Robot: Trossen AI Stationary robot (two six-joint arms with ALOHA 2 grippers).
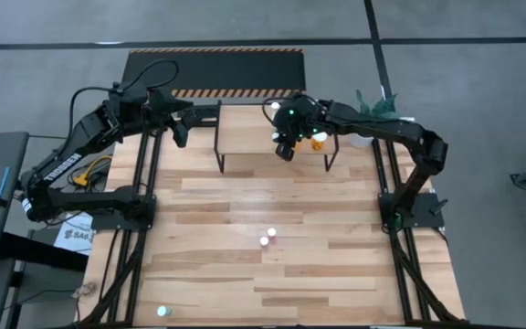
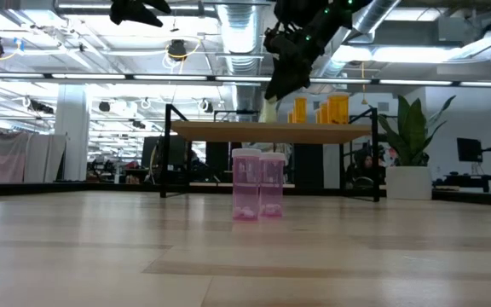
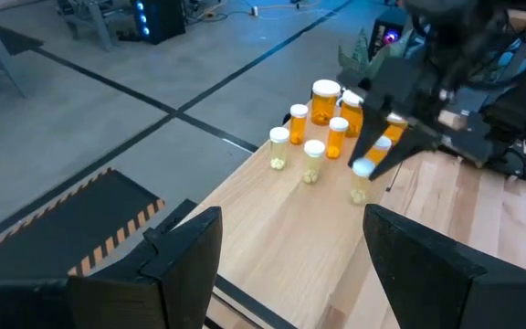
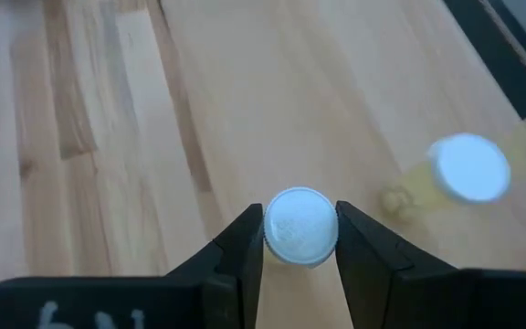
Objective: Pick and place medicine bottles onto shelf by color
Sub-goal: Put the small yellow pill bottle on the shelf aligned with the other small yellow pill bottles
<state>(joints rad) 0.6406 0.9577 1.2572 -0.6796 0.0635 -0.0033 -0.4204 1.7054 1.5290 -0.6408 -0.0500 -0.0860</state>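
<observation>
Right gripper (image 4: 299, 239) clamped on a white-capped bottle (image 4: 300, 226) above the shelf (image 1: 245, 123), at twelve o'clock on the table. Orange and yellowish bottles (image 3: 322, 123) already shelved. Two pink bottles (image 2: 258, 185) remain mid-table. Left gripper (image 3: 281, 247) waits, jaws apart.

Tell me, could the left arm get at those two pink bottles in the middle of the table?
Probably yes: its end effector is open and empty, and the pink bottles stand alone on bare table, though well away from it.
</observation>
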